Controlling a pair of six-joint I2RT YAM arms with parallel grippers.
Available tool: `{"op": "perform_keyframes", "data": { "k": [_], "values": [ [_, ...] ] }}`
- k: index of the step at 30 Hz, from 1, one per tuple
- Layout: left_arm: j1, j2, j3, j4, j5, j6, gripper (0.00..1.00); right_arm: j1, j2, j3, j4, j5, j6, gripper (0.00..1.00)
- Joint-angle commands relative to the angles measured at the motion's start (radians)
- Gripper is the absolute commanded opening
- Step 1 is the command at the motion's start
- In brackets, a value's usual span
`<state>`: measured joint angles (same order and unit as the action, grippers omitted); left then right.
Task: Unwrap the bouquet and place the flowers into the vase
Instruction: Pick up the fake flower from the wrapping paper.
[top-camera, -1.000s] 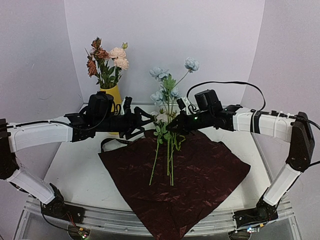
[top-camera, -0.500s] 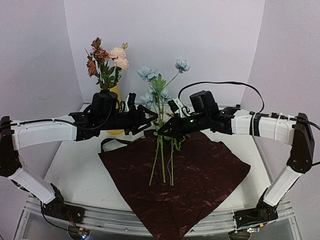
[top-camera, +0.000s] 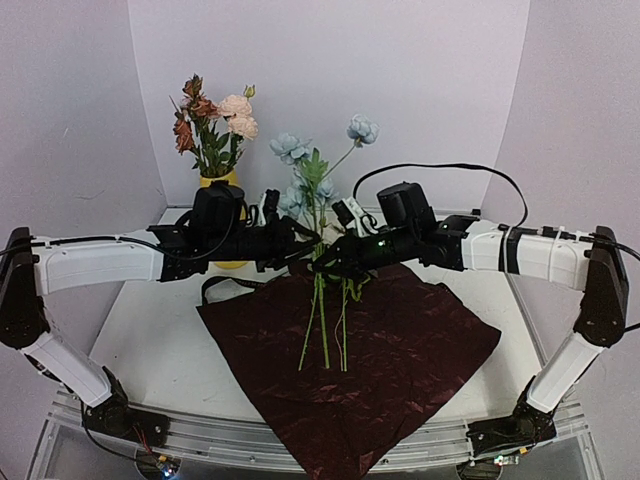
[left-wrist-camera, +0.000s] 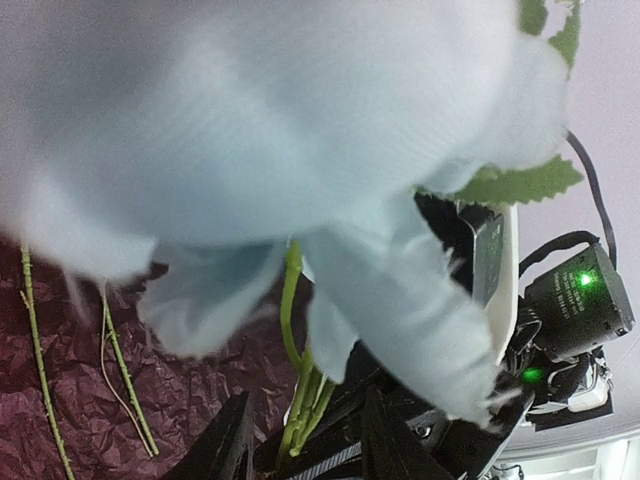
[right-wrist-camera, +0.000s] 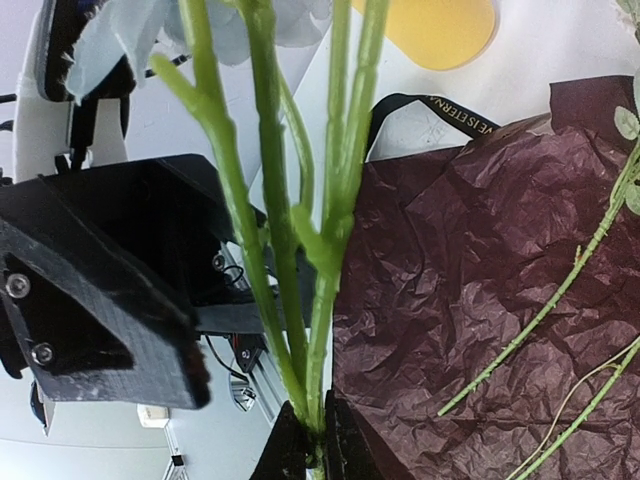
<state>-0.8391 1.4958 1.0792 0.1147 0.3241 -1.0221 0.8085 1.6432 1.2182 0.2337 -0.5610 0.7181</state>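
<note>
My right gripper (right-wrist-camera: 312, 425) is shut on the green stems of the pale blue flowers (top-camera: 312, 170), holding them upright over the table's middle. My left gripper (left-wrist-camera: 305, 430) is open, one finger (left-wrist-camera: 225, 445) on each side of the same stems (left-wrist-camera: 300, 395), just left of the right gripper (top-camera: 330, 262). A blurred blue bloom (left-wrist-camera: 250, 130) fills most of the left wrist view. The yellow vase (top-camera: 228, 183) stands behind the left gripper (top-camera: 300, 245) with pink and rust flowers (top-camera: 215, 120) in it. The bouquet's dark red paper (top-camera: 390, 350) lies spread flat.
A black ribbon (top-camera: 222, 285) lies at the paper's left corner. Thin green stems (top-camera: 322, 325) reach down onto the paper below both grippers. The two grippers are almost touching. White walls close the back and sides.
My left gripper has moved right to the stems and its jaws have narrowed around them. The right gripper has carried the blue flowers a little to the left.
</note>
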Motion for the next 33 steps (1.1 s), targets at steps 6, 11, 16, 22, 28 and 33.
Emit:
{"op": "perform_keyframes", "data": {
  "k": [6, 11, 16, 22, 28, 33],
  "values": [
    [-0.014, 0.054, 0.058, 0.036, 0.072, -0.020, 0.34, 0.006, -0.048, 0.043, 0.041, -0.023, -0.012, 0.00],
    [-0.014, 0.060, 0.070, 0.036, 0.076, -0.010, 0.22, 0.006, -0.037, 0.057, 0.041, -0.036, -0.014, 0.00],
    [-0.014, 0.053, 0.068, 0.036, 0.072, 0.000, 0.00, 0.006, -0.034, 0.056, 0.041, -0.039, -0.013, 0.00],
    [-0.014, 0.000, 0.041, 0.016, 0.009, 0.047, 0.00, 0.006, -0.045, 0.043, 0.037, -0.025, -0.027, 0.23],
    [-0.014, -0.050, 0.104, -0.163, -0.086, 0.198, 0.00, 0.006, -0.067, 0.022, 0.029, 0.003, -0.045, 0.41],
    [-0.014, -0.079, 0.195, -0.315, -0.175, 0.370, 0.00, 0.005, -0.085, 0.019, 0.017, 0.017, -0.065, 0.44]
  ]
}}
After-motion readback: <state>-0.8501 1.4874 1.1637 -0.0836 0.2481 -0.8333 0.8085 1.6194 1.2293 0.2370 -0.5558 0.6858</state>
